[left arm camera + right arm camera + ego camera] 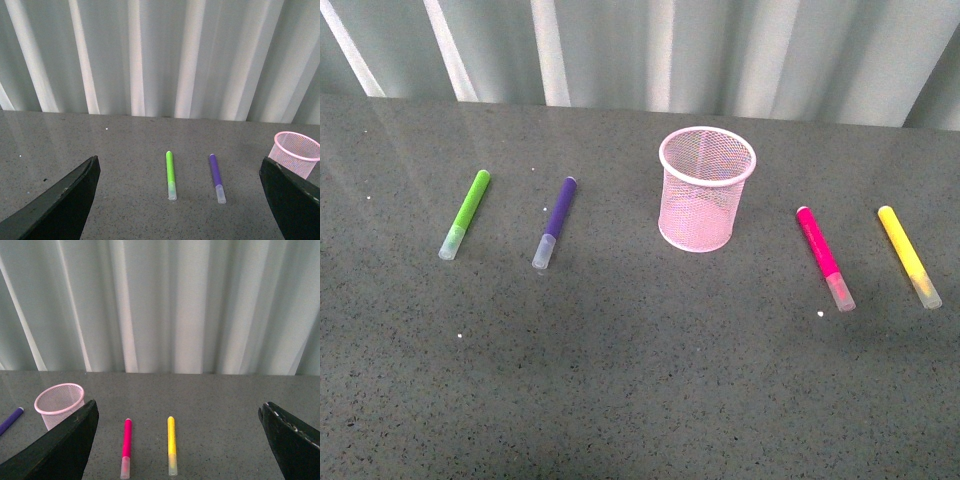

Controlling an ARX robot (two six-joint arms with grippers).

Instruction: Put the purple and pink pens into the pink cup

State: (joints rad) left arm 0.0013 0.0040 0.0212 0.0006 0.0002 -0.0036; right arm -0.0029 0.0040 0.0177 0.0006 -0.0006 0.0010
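A dark grey speckled desk (640, 380) is stretching across the scene, giving off a soft sheen near its far edge. A pale backdrop (620, 50) with vertical folds is closing off the room behind it.

One pink cup (698, 215) is standing upright on the desk with its mouth facing up. Its wire mesh is letting the far wall of the cup show through. Four markers are lying flat on the desk, all outside the cup and none touching it, each with its clear cap pointing toward the robot.

Two are lying to the left of the cup. The purple pen (556, 220) is the nearer one, and a lime-green marker (466, 212) is resting farther out on that side. Two more are lying to the right of the cup. The pink pen (823, 255) is the nearer one, and a yellow marker (907, 254) is sitting beyond it. The two task pens are thus flanking the cup, each well apart from it.

The left end effector (178, 164) is hanging above the desk with its dark fingers spread wide, gripping nothing. The right end effector (177, 406) is likewise hovering with its fingers spread wide apart and holding nothing.
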